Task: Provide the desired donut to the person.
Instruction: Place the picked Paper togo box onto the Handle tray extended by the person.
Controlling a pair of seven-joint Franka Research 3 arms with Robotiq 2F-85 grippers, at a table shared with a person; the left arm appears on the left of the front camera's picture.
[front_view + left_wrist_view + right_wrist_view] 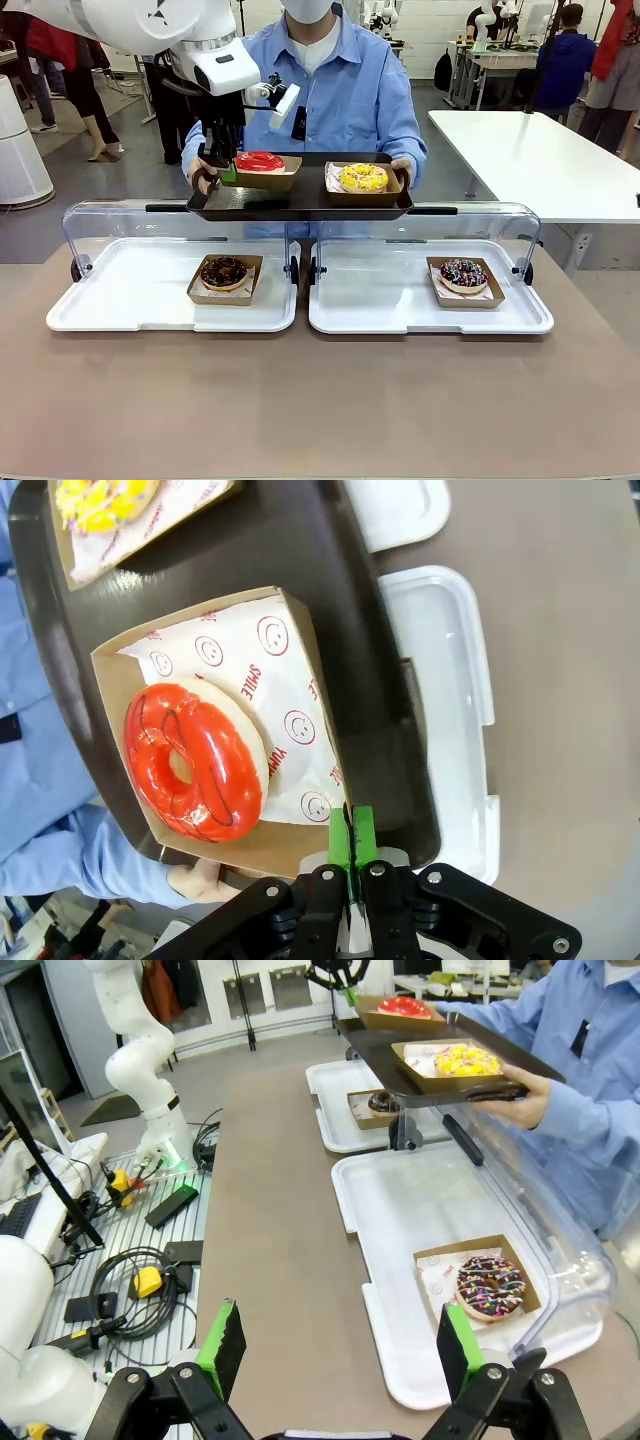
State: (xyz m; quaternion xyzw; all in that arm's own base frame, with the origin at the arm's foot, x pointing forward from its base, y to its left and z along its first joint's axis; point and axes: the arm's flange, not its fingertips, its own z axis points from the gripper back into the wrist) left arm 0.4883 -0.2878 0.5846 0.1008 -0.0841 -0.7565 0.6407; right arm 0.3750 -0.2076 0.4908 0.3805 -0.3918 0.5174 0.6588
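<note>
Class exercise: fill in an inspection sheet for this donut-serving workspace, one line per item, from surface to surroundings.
Surface: brown table, two white trays with open clear lids.
Job's things: person holds dark tray carrying red donut and yellow donut; chocolate donut and sprinkled donut on white trays.
Clutter: nothing seen.
Grippers: left gripper shut on red donut's carton edge; right gripper open, empty.
Cables: coiled beside table.
Surroundings: white tables, bystanders.

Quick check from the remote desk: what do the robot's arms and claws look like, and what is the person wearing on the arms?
The left arm is glossy white with a black cable at the wrist. Its left claw is black with bright green pads. The right claw matches: black linkage with silver bolts, green pads. The person's sleeves are light blue, long, buttoned shirt fabric.
</note>
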